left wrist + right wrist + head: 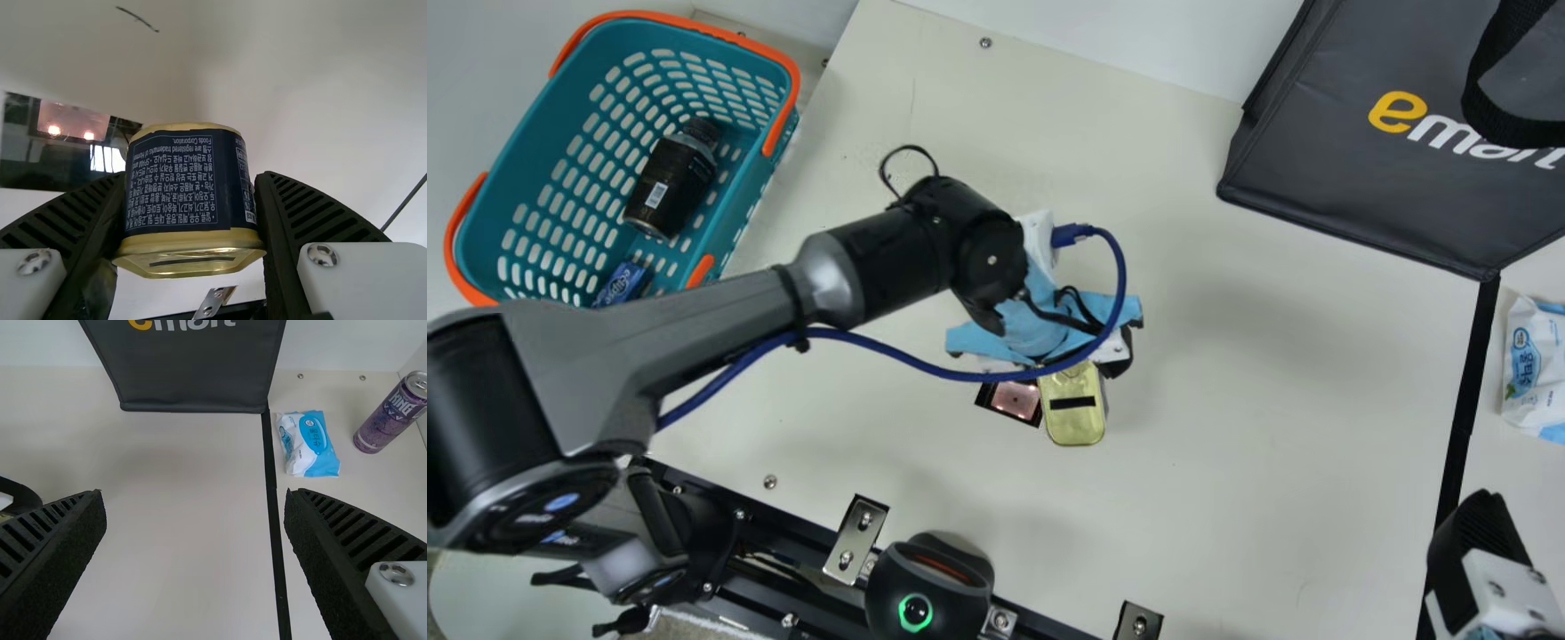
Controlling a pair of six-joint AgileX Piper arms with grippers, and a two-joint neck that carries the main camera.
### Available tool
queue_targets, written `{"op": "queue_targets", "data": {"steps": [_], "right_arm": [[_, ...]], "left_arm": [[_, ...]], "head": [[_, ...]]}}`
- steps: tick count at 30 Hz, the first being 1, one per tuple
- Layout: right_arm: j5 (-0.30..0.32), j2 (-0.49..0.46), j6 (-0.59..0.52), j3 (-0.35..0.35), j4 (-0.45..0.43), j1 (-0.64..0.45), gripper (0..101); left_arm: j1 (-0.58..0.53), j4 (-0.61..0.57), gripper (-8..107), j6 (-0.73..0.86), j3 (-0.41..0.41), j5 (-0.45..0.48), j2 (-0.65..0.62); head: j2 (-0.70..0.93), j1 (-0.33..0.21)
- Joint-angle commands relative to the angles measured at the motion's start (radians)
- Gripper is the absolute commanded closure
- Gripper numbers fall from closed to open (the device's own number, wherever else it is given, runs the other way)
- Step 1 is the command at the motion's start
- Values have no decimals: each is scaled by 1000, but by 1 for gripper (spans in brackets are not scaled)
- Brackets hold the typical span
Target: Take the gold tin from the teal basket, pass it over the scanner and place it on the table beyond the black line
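My left gripper [1113,354] is above the middle of the table, shut on the gold tin [1074,420], which lies just beside the dark-framed scanner [1014,398] as the main view shows it. In the left wrist view, the gripper [192,193] has the tin [183,183] between both ribbed fingers, its navy label showing; the scanner glass [73,123] reflects lights. The teal basket [698,40] stands at the upper left. At the lower right, by the black line [1465,400], is my right gripper [1480,542]; seen from its wrist, this gripper [195,500] is open and holds nothing.
Inside the basket lie a dark bottle [671,182] and a blue packet [623,283]. A dark grey bag [1360,178] stands at the back. Beyond the line [275,520] are a white-and-blue pack [308,443] and a purple can [390,417].
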Motion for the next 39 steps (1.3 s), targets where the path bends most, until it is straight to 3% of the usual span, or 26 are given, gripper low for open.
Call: {"op": "queue_targets", "data": {"steps": [1,9,19,39], "right_arm": [[0,0,0,0,0,0,6],[0,0,0,0,0,0,6],[0,0,0,0,0,0,6],[1,0,0,0,0,0,6]], "left_arm": [[-10,5,107,-23,-20,-6,22],[-30,24,107,-77,-85,-16,90],[-27,45,73,-102,-130,-18,139],[-5,74,9,-104,-144,-36,175]], "head": [[2,-29],[2,-29],[2,-29],[2,-29]]}}
